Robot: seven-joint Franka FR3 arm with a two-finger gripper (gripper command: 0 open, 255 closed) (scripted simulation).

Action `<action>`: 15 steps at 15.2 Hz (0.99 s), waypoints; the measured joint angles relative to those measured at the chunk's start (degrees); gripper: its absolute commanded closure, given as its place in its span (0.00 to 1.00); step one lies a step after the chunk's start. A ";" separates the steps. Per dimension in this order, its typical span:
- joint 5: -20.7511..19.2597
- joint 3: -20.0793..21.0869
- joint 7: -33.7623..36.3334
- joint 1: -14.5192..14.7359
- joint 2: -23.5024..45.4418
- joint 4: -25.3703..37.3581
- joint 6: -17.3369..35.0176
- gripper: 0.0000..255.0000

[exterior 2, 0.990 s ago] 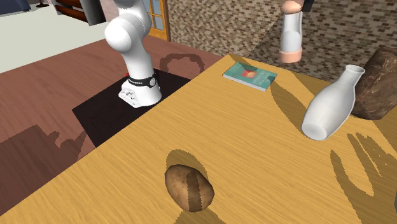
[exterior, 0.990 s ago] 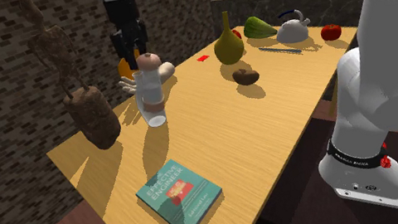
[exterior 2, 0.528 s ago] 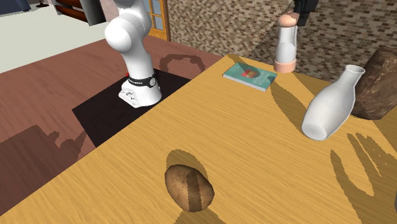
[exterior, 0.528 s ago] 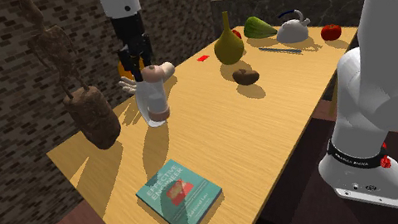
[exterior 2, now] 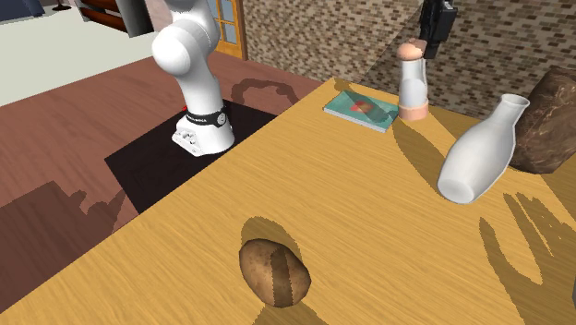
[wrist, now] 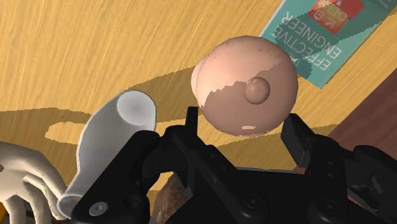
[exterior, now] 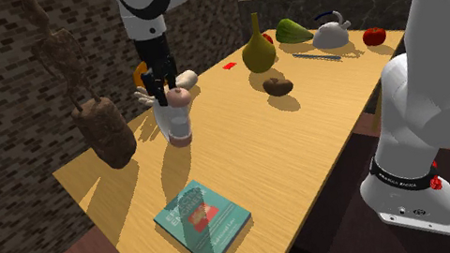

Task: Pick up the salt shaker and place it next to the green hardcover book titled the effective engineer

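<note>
Lowered since a second ago, the salt shaker (exterior: 177, 117) now hangs closer to the table (exterior: 293, 147), with the claw (exterior: 162, 89) pinching it at its rounded top. From the shoulder view, it hangs straight beneath the claw, and the green book (exterior: 203, 223) lies lower again, nearer the stand than the claw is. The second exterior view puts the salt shaker's base just beside the book's edge (whether it has touched down I cannot tell). Through the wrist camera the cap sits between the two fingers, with the book just beyond it. A good finish, I judge, is a slow, straight descent, opening only once the base bears on the table, clear of the cover. Its long axis runs vertical, cap up toward the claw and base pointing down.
</note>
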 measured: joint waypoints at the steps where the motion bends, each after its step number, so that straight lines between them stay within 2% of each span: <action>1: 0.02 0.01 -0.01 0.01 0.17 -0.42 0.58 1.00; 15: 0.43 0.02 -0.55 -0.01 2.43 -8.51 10.92 1.00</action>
